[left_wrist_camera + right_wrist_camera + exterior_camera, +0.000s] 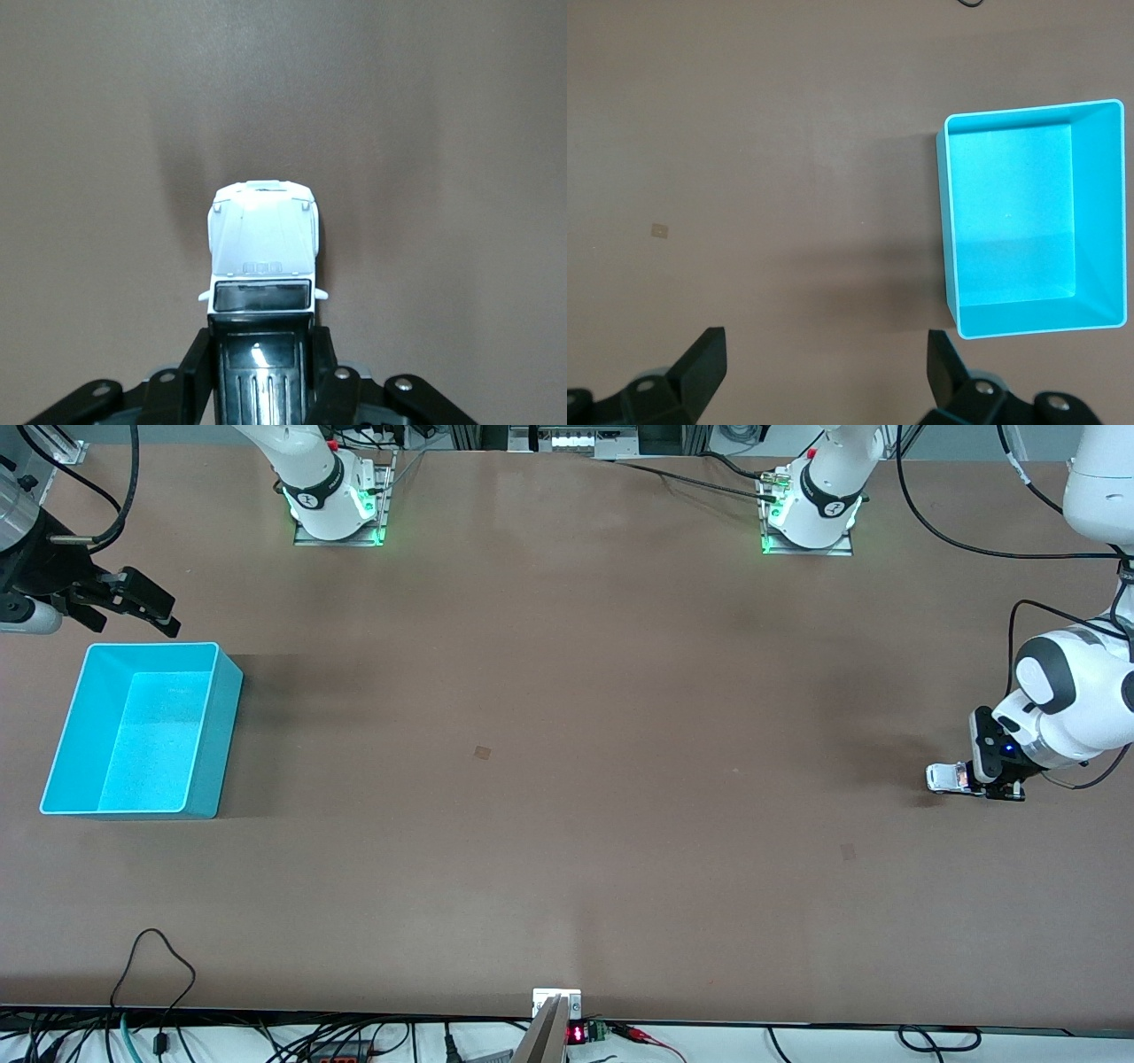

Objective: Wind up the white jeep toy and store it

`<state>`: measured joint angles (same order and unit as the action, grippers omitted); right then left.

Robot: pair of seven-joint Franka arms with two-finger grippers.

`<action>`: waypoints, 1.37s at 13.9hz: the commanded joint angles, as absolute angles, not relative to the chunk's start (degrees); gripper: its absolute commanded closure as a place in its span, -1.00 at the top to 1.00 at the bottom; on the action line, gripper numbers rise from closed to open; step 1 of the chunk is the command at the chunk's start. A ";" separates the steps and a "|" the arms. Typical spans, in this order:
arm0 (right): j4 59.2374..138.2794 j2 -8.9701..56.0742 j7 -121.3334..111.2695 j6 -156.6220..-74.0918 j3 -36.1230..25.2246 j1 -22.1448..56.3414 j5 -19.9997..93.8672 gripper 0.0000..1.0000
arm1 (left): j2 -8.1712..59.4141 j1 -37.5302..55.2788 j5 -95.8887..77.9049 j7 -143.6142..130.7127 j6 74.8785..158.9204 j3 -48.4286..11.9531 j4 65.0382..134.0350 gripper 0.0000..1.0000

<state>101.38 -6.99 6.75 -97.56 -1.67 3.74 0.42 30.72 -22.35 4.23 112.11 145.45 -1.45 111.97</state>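
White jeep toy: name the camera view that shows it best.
The left wrist view: the white jeep toy fills the middle, hood and windshield plain, its roof between the left gripper's jaws. The front view shows it tiny; the right wrist view shows only the cyan bin.

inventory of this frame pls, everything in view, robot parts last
white jeep toy: 1, white with black roof, on the table at the left arm's end, clamped at its rear.
bin: 1, cyan, nothing in it, at the right arm's end of the table.
table: 1, brown.
cables: several, black, along the table edge nearest the front camera.
left claw: 1, black, shut on the jeep at table level.
right claw: 1, black, open, waiting up beside the bin.
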 commanded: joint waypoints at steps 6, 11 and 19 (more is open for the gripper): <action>101.07 -6.94 6.42 -97.12 -2.02 4.04 0.35 1.00 | 35.42 -23.20 5.10 113.99 146.16 -1.76 109.78 -0.20; 101.07 -6.94 6.33 -97.12 -2.02 4.04 0.35 1.00 | 33.67 -22.85 5.10 113.73 144.85 -2.20 109.60 1.00; 101.07 -6.94 6.42 -97.12 -2.02 4.04 0.35 1.00 | 25.84 -20.31 5.10 104.70 124.42 -4.21 105.58 1.00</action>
